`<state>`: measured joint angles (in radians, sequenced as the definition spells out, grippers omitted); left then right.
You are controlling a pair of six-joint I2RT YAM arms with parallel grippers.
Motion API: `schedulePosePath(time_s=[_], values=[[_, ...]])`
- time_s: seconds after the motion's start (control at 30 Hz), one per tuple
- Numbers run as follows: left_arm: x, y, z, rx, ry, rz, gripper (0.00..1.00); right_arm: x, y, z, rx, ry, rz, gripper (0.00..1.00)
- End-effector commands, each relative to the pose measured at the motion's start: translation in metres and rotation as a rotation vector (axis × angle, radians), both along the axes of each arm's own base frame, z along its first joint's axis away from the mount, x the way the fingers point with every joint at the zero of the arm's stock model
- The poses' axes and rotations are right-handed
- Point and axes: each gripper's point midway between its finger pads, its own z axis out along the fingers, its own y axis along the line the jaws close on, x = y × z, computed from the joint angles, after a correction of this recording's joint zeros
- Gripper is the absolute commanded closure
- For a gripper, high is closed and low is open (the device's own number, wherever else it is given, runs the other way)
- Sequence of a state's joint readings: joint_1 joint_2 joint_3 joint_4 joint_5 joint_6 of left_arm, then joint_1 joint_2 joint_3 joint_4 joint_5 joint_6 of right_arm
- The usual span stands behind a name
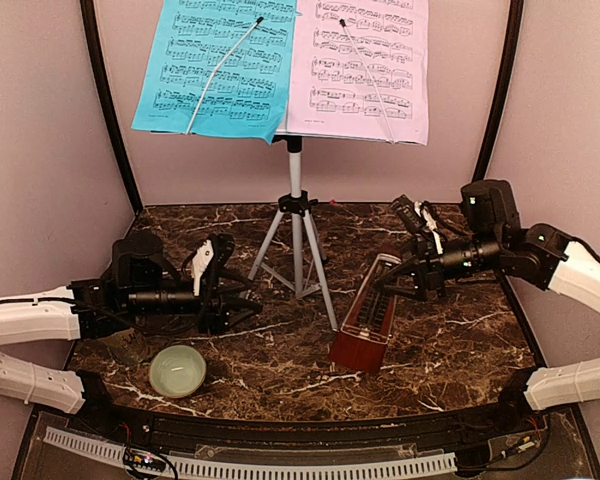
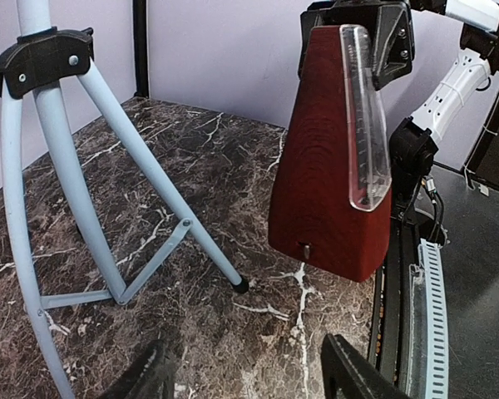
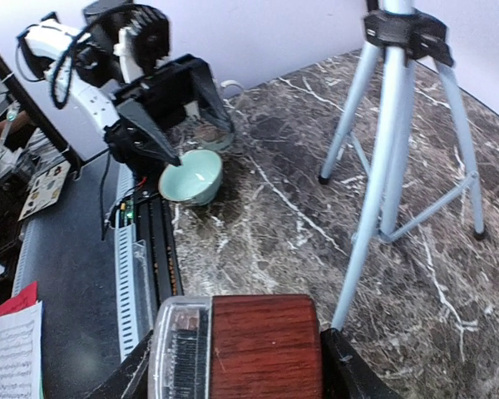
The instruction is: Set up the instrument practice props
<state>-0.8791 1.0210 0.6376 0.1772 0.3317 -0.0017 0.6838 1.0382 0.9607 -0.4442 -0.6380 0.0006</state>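
Blue page and pink page carry printed music staves

Here's a dark brown marble-patterned tabletop, with white veins streaking all over it under soft, even light. Plain pale lilac walls close in behind the tabletop and on both sides. A thin black curved pole climbs from its back left corner, and a matching black pole climbs from its back right corner. Along the tabletop's near edge runs a long white slotted plastic cable duct, and just beyond that edge, lower than the tabletop, lies a flat dark grey surface.
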Motion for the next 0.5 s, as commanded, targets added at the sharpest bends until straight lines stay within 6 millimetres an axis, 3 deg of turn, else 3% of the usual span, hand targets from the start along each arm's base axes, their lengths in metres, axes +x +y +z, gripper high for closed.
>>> schedulePosePath(time_s=[0.0, 0.23, 0.47], values=[[-0.020, -0.006, 0.014, -0.067, -0.084, -0.104, 0.39, -0.037, 0.018, 0.064, 0.213, -0.166, 0.228, 0.73], [-0.060, -0.016, 0.017, -0.049, -0.242, -0.266, 0.45, -0.065, 0.032, 0.104, 0.278, -0.242, 0.372, 0.75], [-0.078, -0.031, 0.020, 0.020, -0.425, -0.305, 0.55, -0.079, 0.047, 0.115, 0.255, -0.263, 0.433, 0.76]])
